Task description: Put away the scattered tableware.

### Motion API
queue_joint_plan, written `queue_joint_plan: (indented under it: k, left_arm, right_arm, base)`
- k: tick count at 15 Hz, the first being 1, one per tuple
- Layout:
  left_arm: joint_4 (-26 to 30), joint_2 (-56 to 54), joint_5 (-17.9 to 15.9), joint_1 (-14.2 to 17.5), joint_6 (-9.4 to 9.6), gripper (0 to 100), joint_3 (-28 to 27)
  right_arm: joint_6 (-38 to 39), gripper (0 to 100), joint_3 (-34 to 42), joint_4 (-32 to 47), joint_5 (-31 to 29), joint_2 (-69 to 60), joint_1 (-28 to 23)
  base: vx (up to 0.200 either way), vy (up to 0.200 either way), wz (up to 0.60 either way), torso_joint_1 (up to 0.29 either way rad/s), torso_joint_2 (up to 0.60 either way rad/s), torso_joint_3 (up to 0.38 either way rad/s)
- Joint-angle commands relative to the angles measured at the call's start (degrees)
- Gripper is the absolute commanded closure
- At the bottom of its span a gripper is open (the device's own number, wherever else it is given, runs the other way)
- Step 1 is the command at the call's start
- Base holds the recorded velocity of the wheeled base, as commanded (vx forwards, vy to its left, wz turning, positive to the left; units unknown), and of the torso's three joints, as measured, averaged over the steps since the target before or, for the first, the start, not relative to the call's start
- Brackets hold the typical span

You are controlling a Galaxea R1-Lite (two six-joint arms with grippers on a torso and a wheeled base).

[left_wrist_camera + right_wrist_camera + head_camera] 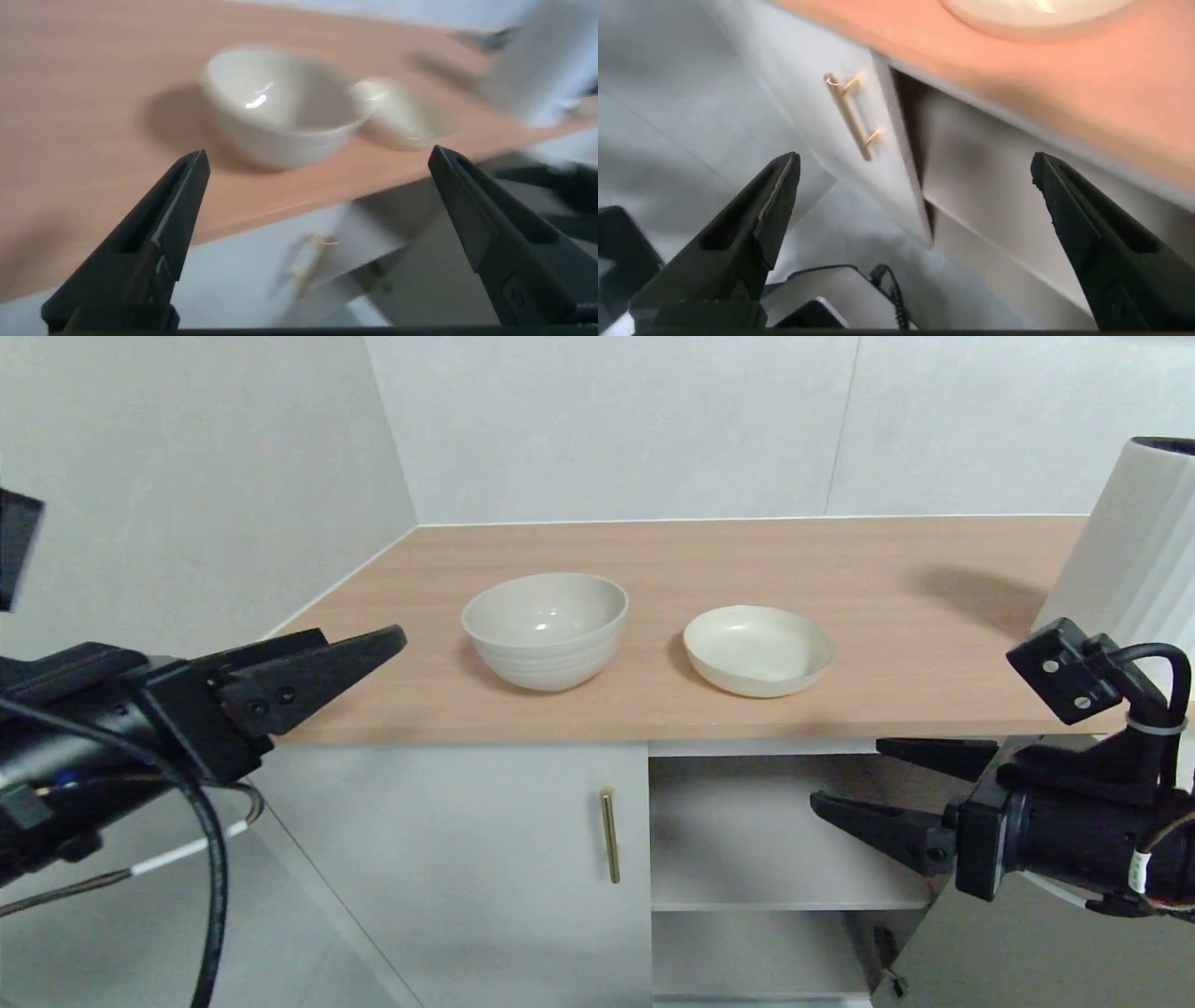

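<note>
A deep cream bowl (pixel 546 627) and a shallow cream dish (pixel 758 649) stand side by side near the front edge of the wooden countertop (pixel 840 569). My left gripper (pixel 359 644) hovers open at counter height, left of the deep bowl and apart from it. In the left wrist view the deep bowl (pixel 280 103) and the dish (pixel 402 114) lie beyond the spread gripper (pixel 320 157). My right gripper (pixel 850 772) is open below the counter edge, in front of the open cabinet bay. The right wrist view has this gripper (pixel 913 161) under the dish (pixel 1036 11).
Under the counter, the left cabinet door is closed and carries a brass handle (pixel 610 835) (pixel 852 117). The right bay (pixel 775 821) stands open with bare shelves. A tall white ribbed cylinder (pixel 1134 541) stands at the counter's right end. Walls bound the back and left.
</note>
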Motion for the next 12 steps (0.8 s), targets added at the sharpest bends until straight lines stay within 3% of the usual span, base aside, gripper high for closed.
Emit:
queue_joint_plan:
  k: [1,3,4,7,8,9,10,12]
  left_arm:
    - [3.60,-4.86,-1.35,-0.04,-0.50,0,-1.54]
    - [14.50,-3.27,-0.56,-0.04,-0.50,0,-8.22]
    - [19.77,-1.34,0.06,-0.04,-0.67,0,-12.53]
    - [34.89,10.79,5.60,0.14,-6.12,0,-30.63]
    - [42.71,12.98,8.06,0.14,-6.65,0,-35.03]
    - [42.71,12.98,8.06,0.14,-6.65,0,-35.03]
    - [49.74,15.80,6.39,0.23,-8.32,0,-36.70]
    - [49.65,17.64,6.47,0.93,-11.40,0,-38.28]
  right_arm:
    - [-0.07,0,-0.49,0.35,0.12,-1.60,0.82]
    - [1.08,0,-6.20,4.39,-0.76,-1.60,0.73]
    - [3.01,0,-11.39,10.19,-2.16,-0.81,0.55]
    - [8.20,0,-30.63,28.38,-7.09,8.86,-2.35]
    - [10.04,0,-35.12,31.63,-10.25,12.20,-2.61]
    - [10.04,0,-35.12,31.63,-10.25,12.20,-2.61]
    - [13.56,0,-37.49,32.51,-14.47,15.72,-2.61]
    - [13.56,0,-38.54,32.51,-17.90,17.56,-3.05]
  base:
    - [0.000,0.000,0.00,0.066,-0.48,-0.246]
    - [0.000,0.000,0.00,0.185,-0.46,-0.203]
    - [0.000,0.000,0.00,0.271,-0.23,-0.100]
    - [0.000,0.000,0.00,0.120,-0.06,-0.045]
    - [0.000,0.000,0.00,0.000,0.00,0.000]
    - [0.000,0.000,0.00,0.000,0.00,0.000]
    - [0.000,0.000,0.00,0.000,0.00,0.000]
    - [0.000,0.000,0.00,0.000,0.00,0.000]
